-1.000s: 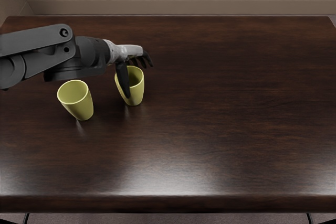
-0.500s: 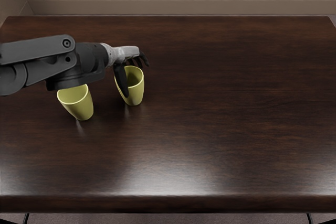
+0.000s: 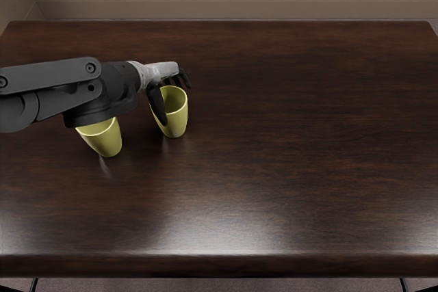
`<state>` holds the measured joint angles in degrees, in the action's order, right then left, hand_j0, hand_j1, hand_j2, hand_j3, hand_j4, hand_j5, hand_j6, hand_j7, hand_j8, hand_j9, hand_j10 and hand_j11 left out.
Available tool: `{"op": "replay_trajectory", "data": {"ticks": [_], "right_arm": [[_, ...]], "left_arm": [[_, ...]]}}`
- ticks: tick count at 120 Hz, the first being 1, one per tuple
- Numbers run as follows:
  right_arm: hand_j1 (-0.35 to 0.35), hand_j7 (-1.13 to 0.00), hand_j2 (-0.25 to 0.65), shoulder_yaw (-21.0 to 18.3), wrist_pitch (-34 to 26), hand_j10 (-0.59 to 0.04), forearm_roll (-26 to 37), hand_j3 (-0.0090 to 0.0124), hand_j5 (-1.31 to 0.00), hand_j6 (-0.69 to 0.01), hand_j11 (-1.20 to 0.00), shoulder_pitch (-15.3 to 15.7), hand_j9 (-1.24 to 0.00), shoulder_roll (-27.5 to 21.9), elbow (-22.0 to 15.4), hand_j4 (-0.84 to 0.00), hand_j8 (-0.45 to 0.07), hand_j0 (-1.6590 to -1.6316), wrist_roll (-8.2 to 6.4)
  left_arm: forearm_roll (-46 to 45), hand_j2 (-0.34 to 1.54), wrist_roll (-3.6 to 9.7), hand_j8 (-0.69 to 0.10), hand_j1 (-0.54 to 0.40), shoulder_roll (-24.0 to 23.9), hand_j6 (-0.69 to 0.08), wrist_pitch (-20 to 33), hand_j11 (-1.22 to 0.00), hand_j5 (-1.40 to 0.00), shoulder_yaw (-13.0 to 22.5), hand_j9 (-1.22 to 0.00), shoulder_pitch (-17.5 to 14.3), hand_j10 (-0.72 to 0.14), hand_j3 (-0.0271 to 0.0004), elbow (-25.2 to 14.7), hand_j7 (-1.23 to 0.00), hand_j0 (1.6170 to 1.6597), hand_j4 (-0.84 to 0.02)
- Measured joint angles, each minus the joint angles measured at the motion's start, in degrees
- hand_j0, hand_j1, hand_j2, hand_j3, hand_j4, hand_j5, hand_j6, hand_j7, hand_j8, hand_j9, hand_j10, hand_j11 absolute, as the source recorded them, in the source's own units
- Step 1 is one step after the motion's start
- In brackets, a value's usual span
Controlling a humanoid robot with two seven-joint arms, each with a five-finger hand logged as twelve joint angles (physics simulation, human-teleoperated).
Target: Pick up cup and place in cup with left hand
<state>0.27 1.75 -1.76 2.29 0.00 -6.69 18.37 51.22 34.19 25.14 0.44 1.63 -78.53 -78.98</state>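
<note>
Robot hand (image 3: 161, 73): is being held spread, the thumb hanging across the left side of the right cup (image 3: 178, 118), the fingers arching by its far rim; whether contact is being made cannot be told.
Right cup: is being supported upright on the tabletop (image 3: 274, 155), just to the near side of the palm, its long axis standing vertical; a grasp is probably being prepared here.
Left arm (image 3: 51, 73): is being extended across the view of the left cup (image 3: 105, 141), whose mouth is being partly hidden.
Left cup: is standing upright, apart from its twin, presumably being kept as receiver.
Contents: nothing is being seen inside the right cup; the left one's are being mostly concealed.
</note>
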Motion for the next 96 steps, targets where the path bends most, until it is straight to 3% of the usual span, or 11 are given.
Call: {"op": "replay_trajectory", "data": {"ticks": [11, 34, 52, 72, 96], "right_arm": [[-0.349, 0.00, 0.000, 0.00, 0.00, 0.000, 0.00, 0.0000, 0.00, -0.001, 0.00, 0.01, 0.00, 0.00, 0.00, 0.000, 0.000, -1.6581, 0.00], [-0.349, 0.00, 0.000, 0.00, 0.00, 0.000, 0.00, 0.0000, 0.00, -0.001, 0.00, 0.02, 0.00, 0.00, 0.00, 0.000, 0.000, -1.6581, 0.01], [-0.349, 0.00, 0.000, 0.00, 0.00, 0.000, 0.00, 0.0000, 0.00, -0.001, 0.00, 0.00, 0.00, 0.00, 0.01, 0.000, 0.000, -1.6581, 0.01], [-0.349, 0.00, 0.000, 0.00, 0.00, 0.000, 0.00, 0.0000, 0.00, -0.001, 0.00, 0.00, 0.00, 0.00, 0.01, 0.000, 0.000, -1.6581, 0.02], [-0.349, 0.00, 0.000, 0.00, 0.00, 0.000, -0.01, 0.0000, 0.00, -0.001, 0.00, 0.01, 0.00, 0.00, 0.00, 0.000, 0.000, -1.6581, 0.00]], "left_arm": [[0.11, 0.23, 0.01, -0.373, -0.059, 0.00, -0.372, 0.33, -0.50, -0.50, 0.18, -0.50, 0.22, -0.372, 0.0000, -0.02, -0.50, 1.6570, -0.372], [0.48, 0.22, 0.01, -0.394, -0.065, 0.00, -0.394, 0.76, -0.56, -0.56, 0.38, -0.56, 0.22, -0.394, 0.0000, -0.03, -0.56, 1.6541, -0.393], [0.08, 0.45, -0.03, -0.417, -0.140, 1.03, -0.418, 0.89, -0.56, -0.55, 0.44, -0.55, -0.55, -0.416, 0.0000, -0.36, -0.55, 1.6582, -0.419], [-0.24, 0.29, 0.03, -0.388, -0.141, 1.47, -0.424, 0.80, -0.56, -0.56, 0.29, -0.56, -1.77, -0.424, 0.0000, -1.83, -0.56, 1.6579, -0.424], [-0.47, 0.25, 0.05, -0.384, -0.128, 2.91, -0.425, 0.84, -0.56, -0.56, 0.11, -0.56, -2.70, -0.428, 0.0000, -2.74, -0.57, 1.6580, -0.428]]}}
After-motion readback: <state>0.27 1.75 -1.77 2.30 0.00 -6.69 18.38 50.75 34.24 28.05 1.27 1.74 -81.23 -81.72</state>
